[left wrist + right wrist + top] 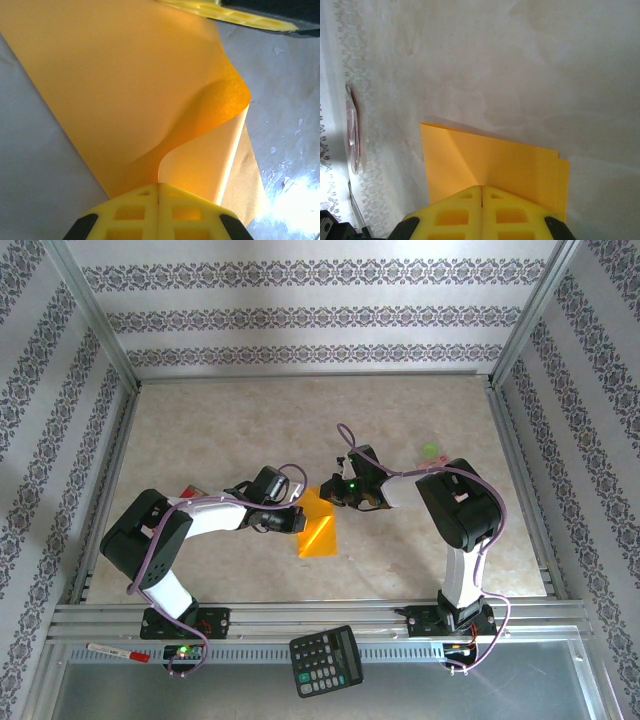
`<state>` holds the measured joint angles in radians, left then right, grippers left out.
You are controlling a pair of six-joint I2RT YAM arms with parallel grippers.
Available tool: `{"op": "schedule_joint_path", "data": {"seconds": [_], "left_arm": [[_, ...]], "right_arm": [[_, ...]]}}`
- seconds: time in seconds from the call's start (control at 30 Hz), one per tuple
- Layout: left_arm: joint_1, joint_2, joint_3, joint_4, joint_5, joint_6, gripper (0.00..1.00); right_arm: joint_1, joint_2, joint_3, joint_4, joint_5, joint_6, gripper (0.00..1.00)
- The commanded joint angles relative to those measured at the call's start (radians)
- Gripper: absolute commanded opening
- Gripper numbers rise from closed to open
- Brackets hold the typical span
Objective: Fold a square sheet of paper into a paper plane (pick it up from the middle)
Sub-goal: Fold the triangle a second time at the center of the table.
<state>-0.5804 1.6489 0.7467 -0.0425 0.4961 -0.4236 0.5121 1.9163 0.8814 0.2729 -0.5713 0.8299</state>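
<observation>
Lab test cell, aluminium frame (100, 330)

Soft, even light is filling the scene, casting faint shadows. Glare is blooming on the table (292, 197) at near right (left wrist view).

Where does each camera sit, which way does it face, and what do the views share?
Top external: above and behind the arm bases, looking down on the table; both arms show, left jaws and right jaws both at the sheet.
Left wrist: on the left arm, looking along its shut jaws over the curled sheet.
Right wrist: on the right arm, looking past its shut jaws at the flat sheet and table.
Shared: all three see the orange-yellow sheet.
</observation>
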Motion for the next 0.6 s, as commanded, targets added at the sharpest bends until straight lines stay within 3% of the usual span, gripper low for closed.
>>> {"op": "schedule_joint_path", "data": {"seconds": [0.0,0.57], "left_arm": [[0.009,0.019,0.008,-0.029,-0.014,0.022,0.0],[0.013,0.049,0.01,-0.032,-0.019,0.031,0.0]], "right_arm": [[-0.003,0.053,-0.02,-0.076,0.012,-0.029,0.01],[-0.003,0.056,-0.017,-0.079,0.006,-0.029,0.01]]}}
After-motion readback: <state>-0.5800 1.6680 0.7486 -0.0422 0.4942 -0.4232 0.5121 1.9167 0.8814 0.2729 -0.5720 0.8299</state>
